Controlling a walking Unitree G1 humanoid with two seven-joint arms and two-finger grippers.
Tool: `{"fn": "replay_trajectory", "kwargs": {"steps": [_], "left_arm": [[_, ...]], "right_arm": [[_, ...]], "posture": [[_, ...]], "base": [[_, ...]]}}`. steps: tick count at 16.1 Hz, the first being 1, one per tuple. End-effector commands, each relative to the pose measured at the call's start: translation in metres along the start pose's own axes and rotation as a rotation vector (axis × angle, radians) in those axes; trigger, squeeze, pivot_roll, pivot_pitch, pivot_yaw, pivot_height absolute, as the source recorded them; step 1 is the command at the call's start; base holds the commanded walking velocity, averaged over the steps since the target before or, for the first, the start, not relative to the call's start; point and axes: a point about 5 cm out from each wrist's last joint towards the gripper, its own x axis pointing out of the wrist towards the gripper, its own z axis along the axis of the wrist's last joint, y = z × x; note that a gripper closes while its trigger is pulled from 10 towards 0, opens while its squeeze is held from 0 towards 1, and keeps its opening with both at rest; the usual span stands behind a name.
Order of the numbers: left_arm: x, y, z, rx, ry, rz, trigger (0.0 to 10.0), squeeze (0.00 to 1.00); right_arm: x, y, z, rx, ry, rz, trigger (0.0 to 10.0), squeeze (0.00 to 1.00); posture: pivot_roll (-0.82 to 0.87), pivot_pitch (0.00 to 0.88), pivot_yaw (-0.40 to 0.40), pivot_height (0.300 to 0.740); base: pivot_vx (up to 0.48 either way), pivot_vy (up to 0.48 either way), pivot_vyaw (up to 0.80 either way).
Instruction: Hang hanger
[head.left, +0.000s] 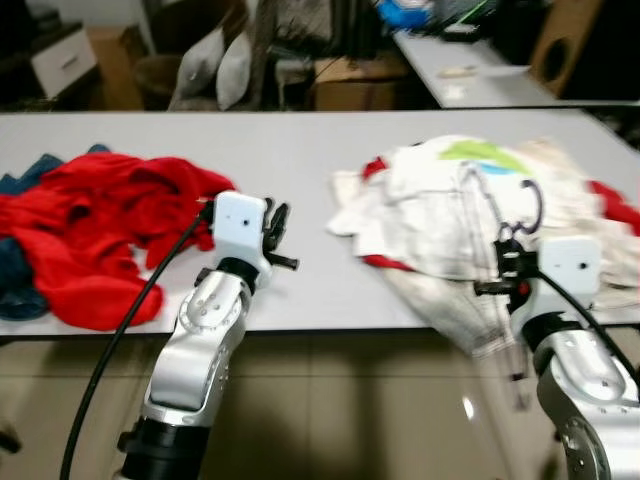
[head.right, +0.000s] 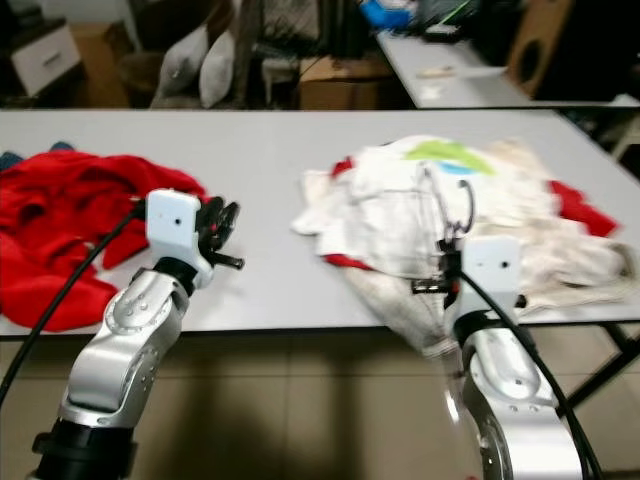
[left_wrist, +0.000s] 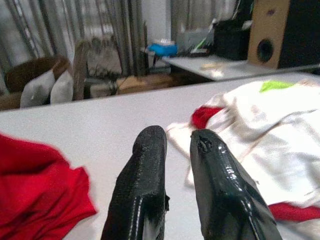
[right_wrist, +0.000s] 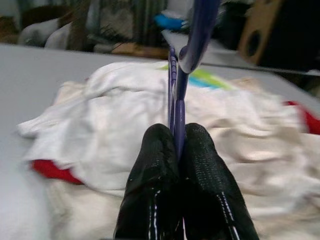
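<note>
Purple hanger pinched upright in right gripper — over white clothes, left gripper slightly parted.

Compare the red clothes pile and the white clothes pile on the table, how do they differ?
The red clothes pile lies on the robot's left side of the table; the white clothes pile lies on its right. The red one is almost all one colour; the white one shows green, blue and red patches. The right gripper holds a hanger before the white pile. Both are crumpled heaps.
</note>
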Motion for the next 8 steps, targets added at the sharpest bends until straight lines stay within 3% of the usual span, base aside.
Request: {"fn": "replay_trajectory", "kwargs": {"steps": [1,3,4,5,7,8], "left_arm": [[-0.002,0.008,0.000,0.014,0.003,0.022,10.0,0.00],[-0.004,0.004,0.003,-0.070,-0.022,-0.019,10.0,0.00],[-0.005,0.000,0.002,-0.096,-0.005,-0.065,10.0,0.42],[-0.006,-0.004,0.001,-0.120,0.004,-0.097,10.0,1.00],[-0.005,-0.003,0.002,-0.102,0.000,-0.086,10.0,1.00],[-0.003,-0.001,0.002,-0.075,-0.007,-0.077,10.0,1.00]], "right_arm": [[-0.001,0.002,0.002,0.018,-0.017,0.007,10.0,0.00],[-0.003,0.001,0.002,0.054,-0.019,0.009,10.0,0.00],[-0.003,0.000,0.003,0.070,-0.024,0.003,10.0,0.00],[-0.003,-0.001,0.004,0.080,-0.030,-0.001,10.0,0.00],[-0.003,-0.001,0.005,0.083,-0.035,-0.006,10.0,0.00],[-0.003,-0.001,0.006,0.082,-0.038,-0.008,10.0,0.00]], "posture": [[-0.03,0.000,0.026,0.740],[-0.02,0.000,0.024,0.740],[-0.02,0.000,0.026,0.740],[-0.02,0.000,0.027,0.740],[-0.03,0.000,0.030,0.740],[-0.03,0.000,0.032,0.740]], "base": [[0.000,-0.371,0.00],[0.000,0.000,0.00],[0.000,0.000,0.00],[0.000,0.000,0.00],[0.000,0.000,0.00],[0.000,0.000,-0.80]]}}
